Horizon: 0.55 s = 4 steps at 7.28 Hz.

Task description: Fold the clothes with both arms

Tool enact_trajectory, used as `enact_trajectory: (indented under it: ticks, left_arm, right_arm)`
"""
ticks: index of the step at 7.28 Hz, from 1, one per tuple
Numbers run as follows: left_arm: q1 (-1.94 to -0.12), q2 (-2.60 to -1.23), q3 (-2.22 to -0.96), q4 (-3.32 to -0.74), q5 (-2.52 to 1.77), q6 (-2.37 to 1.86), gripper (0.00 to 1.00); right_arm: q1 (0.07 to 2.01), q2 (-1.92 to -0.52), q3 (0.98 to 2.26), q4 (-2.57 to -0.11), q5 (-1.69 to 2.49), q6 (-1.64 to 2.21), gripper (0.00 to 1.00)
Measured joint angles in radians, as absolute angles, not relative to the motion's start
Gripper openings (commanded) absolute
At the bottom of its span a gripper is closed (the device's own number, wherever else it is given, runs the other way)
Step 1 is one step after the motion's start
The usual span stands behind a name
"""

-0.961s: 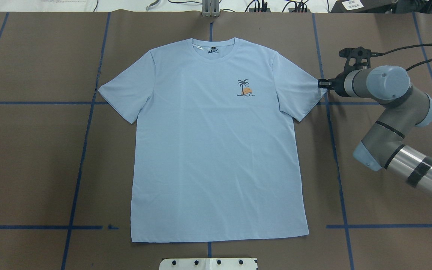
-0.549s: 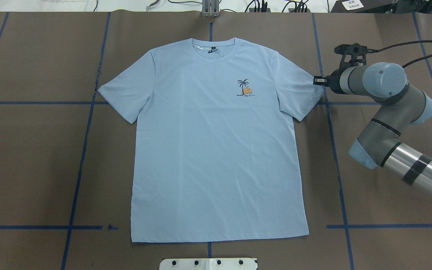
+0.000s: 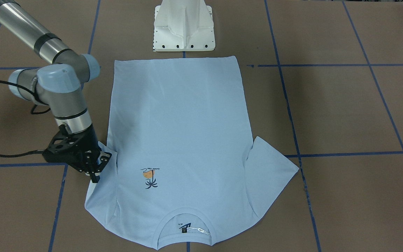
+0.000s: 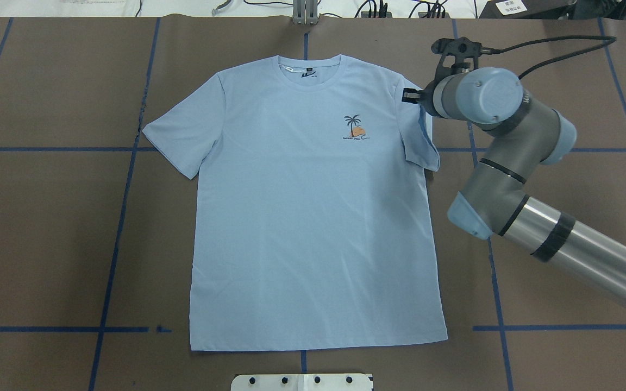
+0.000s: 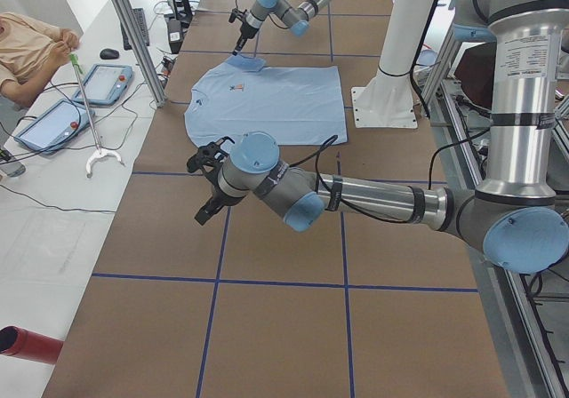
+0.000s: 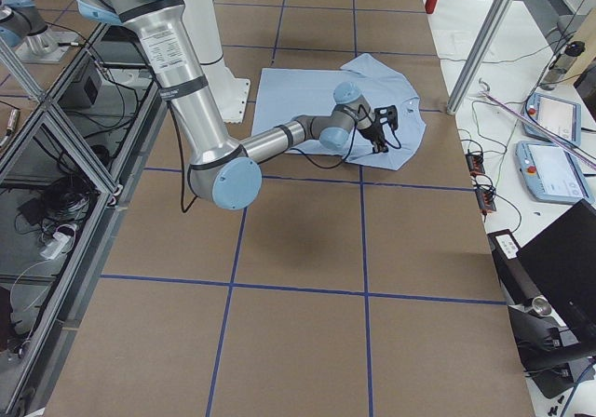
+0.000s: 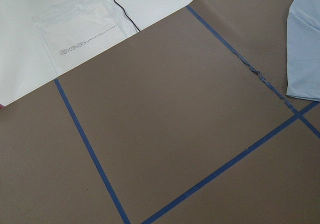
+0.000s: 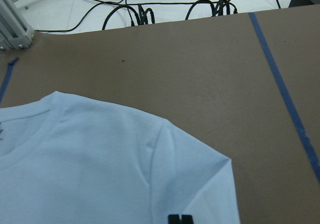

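Observation:
The light blue T-shirt [image 4: 313, 217] lies flat and face up on the brown table, collar at the far edge. My right gripper [image 4: 411, 96] is shut on the hem of the sleeve [image 4: 420, 142] on that side, which is lifted and drawn in toward the body. In the front-facing view the same gripper [image 3: 94, 175] stands at the sleeve edge of the shirt [image 3: 180, 122]. The right wrist view has the fingertips [image 8: 180, 218] pressed together over cloth [image 8: 100, 159]. My left gripper [image 5: 203, 216] hovers over bare table short of the shirt; I cannot tell its state.
The white pedestal base [image 3: 184, 28] stands at the shirt's hem side. Blue tape lines [image 4: 123, 179] grid the brown table. Cables [image 4: 378, 8] run along the far edge. A person [image 5: 27, 51] and teach pendants [image 5: 49, 123] are beside the table.
My right gripper has moved inward and toward the collar side with the sleeve, so the sleeve tip has left the table and folds over toward the shirt's body.

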<state>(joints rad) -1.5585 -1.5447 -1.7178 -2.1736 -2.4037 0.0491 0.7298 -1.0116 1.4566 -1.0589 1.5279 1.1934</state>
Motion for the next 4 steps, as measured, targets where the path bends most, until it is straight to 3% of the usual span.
enact_trajectory:
  ticks: [2, 3, 4]
  left_arm:
    - [-1.559, -1.545, -1.718, -2.174, -2.404, 0.049, 1.00]
    - [-1.559, -1.545, -1.718, -2.174, -2.404, 0.049, 1.00]
    - [-1.559, -1.545, -1.718, -2.174, -2.405, 0.049, 1.00]
  right_arm:
    - [0.634, -0.917, 1.413, -1.138, 1.386, 1.252, 0.00]
    - [0.597, -0.892, 1.382, -1.143, 1.333, 1.260, 0.14]
    - [0.571, -0.878, 1.361, -1.144, 1.303, 1.263, 0.99]
